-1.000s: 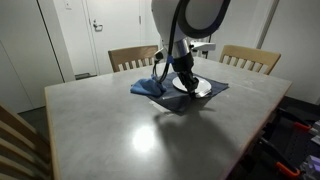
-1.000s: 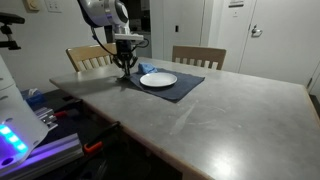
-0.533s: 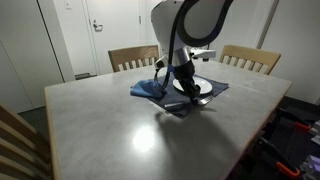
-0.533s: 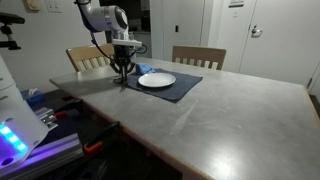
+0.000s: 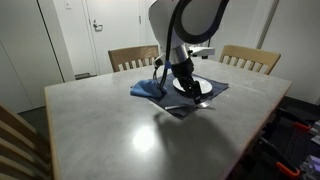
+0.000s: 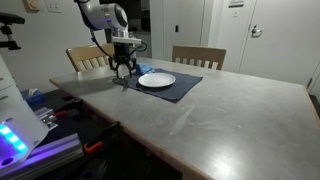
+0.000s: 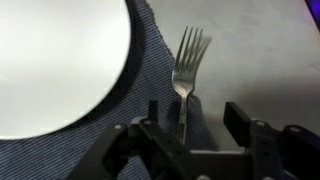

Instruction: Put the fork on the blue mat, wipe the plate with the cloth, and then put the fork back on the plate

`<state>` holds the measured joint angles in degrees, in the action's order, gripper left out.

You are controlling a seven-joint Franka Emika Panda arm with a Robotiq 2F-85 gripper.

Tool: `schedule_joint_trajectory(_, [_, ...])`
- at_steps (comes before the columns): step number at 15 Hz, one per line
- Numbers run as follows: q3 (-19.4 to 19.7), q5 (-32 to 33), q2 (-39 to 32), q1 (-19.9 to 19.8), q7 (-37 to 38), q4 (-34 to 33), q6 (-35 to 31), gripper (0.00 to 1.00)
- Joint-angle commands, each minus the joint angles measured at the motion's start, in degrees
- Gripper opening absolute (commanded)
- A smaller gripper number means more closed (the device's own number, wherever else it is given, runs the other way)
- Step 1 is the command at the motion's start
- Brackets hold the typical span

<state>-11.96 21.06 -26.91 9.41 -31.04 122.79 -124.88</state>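
In the wrist view the silver fork lies along the edge of the blue mat, its handle on the mat and its tines reaching out over the grey table. My gripper hovers over the handle end, open, with both fingers clear of the fork. The white plate sits on the mat just left of the fork. In both exterior views the gripper hangs low at the mat's end beside the plate. A crumpled blue cloth lies on the table next to the mat.
Wooden chairs stand against the far side of the grey table. Another chair back sits at the near corner. A cart with equipment stands beside the table.
The jaws were shut on the fork and have now spread apart, leaving the fork lying on the mat's edge. The arm has barely moved.
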Motion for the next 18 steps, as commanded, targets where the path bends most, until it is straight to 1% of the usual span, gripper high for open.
schedule_joint_trajectory(1, [-0.60,-0.06,0.77,0.74,0.64,-1.08,1.70,0.99])
schedule_joint_trajectory(2, [-0.73,-0.22,0.51,0.55,0.46,-0.97,1.11,0.95])
schedule_joint_trajectory(3, [-0.90,-0.50,0.33,0.26,0.19,-0.59,0.27,0.87])
schedule_joint_trajectory(4, [-1.00,-0.74,0.23,-0.06,-0.02,0.02,-0.58,0.68])
schedule_joint_trajectory(5, [-0.94,-0.82,0.19,-0.23,0.04,0.51,-0.94,0.67])
schedule_joint_trajectory(9, [-0.61,-1.78,-0.19,-1.23,0.04,2.46,-1.57,0.38])
schedule_joint_trajectory(13, [0.66,-1.53,-0.60,-2.27,0.32,3.30,-2.97,0.34])
schedule_joint_trajectory(14, [1.09,-1.19,-0.59,-2.47,0.30,3.13,-3.11,0.36])
schedule_joint_trajectory(15, [1.43,-1.01,-0.73,-2.65,0.35,2.92,-3.40,0.35])
schedule_joint_trajectory(16, [1.69,-0.82,-0.96,-2.77,0.31,2.62,-3.85,0.41])
schedule_joint_trajectory(17, [1.96,-0.48,-1.27,-2.73,0.54,2.42,-4.41,0.55])
schedule_joint_trajectory(18, [2.14,-0.31,-1.39,-2.76,0.64,2.35,-4.94,0.64])
